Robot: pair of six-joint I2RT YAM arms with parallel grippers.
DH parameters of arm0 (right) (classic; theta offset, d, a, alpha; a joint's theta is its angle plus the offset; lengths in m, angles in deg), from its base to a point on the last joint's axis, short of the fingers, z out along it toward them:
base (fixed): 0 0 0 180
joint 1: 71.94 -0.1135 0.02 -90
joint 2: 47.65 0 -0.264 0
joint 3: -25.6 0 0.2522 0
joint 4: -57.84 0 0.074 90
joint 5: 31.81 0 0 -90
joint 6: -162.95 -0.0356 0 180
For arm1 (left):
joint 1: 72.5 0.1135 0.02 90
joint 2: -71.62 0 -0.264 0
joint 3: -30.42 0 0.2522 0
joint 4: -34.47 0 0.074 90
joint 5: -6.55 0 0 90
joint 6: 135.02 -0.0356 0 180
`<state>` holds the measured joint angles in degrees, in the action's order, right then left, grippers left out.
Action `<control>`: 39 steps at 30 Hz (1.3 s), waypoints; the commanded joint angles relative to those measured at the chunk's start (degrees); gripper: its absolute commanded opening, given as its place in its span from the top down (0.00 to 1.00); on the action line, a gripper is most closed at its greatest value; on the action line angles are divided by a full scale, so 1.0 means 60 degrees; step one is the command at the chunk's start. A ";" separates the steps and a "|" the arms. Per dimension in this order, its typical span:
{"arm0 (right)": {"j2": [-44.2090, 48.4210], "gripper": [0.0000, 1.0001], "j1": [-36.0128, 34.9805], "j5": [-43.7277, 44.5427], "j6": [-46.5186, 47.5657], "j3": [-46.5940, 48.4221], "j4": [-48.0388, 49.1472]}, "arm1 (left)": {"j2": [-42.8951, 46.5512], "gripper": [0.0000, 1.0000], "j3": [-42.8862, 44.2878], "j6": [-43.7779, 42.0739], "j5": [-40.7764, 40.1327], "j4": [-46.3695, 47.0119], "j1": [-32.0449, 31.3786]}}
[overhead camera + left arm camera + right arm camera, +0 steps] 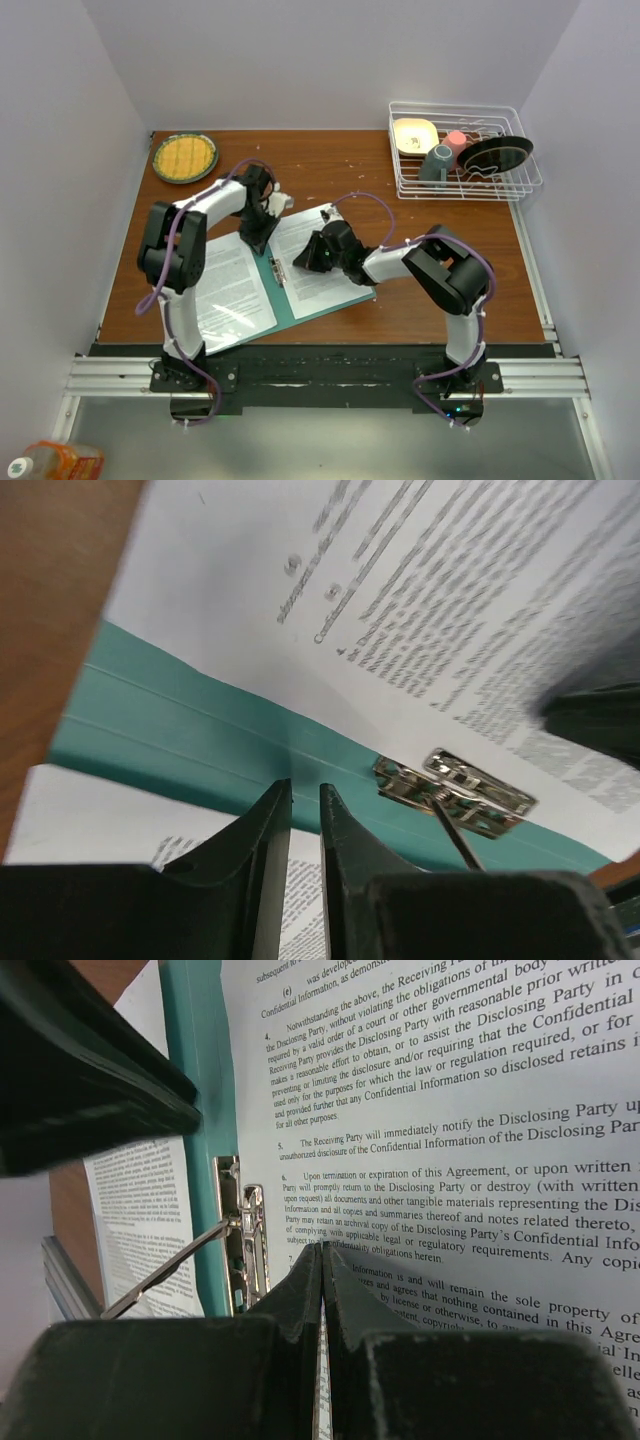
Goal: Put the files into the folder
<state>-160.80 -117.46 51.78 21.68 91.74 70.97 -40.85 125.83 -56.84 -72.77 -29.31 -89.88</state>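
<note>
The left gripper (262, 228) hangs with its jaws parted by only a slit and nothing between them. It is directly above the spine of the teal-green flat file folder (200, 730), which lies open on the brown wooden table (420, 300). White sheets of densely printed paper (480, 1160) lie on both leaves, one to either side of this gripper. Just to its right on the spine sits the silver metal spring clip (455, 792), a wire lever sticking out from it. Further right, the right gripper (322, 1260) stands with jaws closed tip to tip on the right-hand sheet; whether any paper is pinched between them cannot be told. That sheet runs lengthwise ahead of the right gripper, parallel to the spine, with the clip just to the gripper's left. The right arm, on the page, looks the nearer one to slide it toward the clip; the left seems placed to work the lever.
</note>
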 commanded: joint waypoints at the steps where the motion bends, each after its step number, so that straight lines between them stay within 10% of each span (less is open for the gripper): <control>1: -0.0684 1.00 -0.0031 0.1055 0.0473 -0.0937 -0.3442 | -0.0225 0.78 -0.0410 -0.0272 -0.0534 0.0134 -0.0046; 39: -0.0669 1.00 0.0057 0.2080 -0.0377 -0.0967 -0.4409 | -0.2760 0.80 0.3309 -0.0009 -0.0359 0.0179 -0.0794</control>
<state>-158.19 -117.87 56.78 15.95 90.02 67.45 -53.70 142.01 -57.43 -76.34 -32.26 -94.25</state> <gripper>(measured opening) 0.007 0.212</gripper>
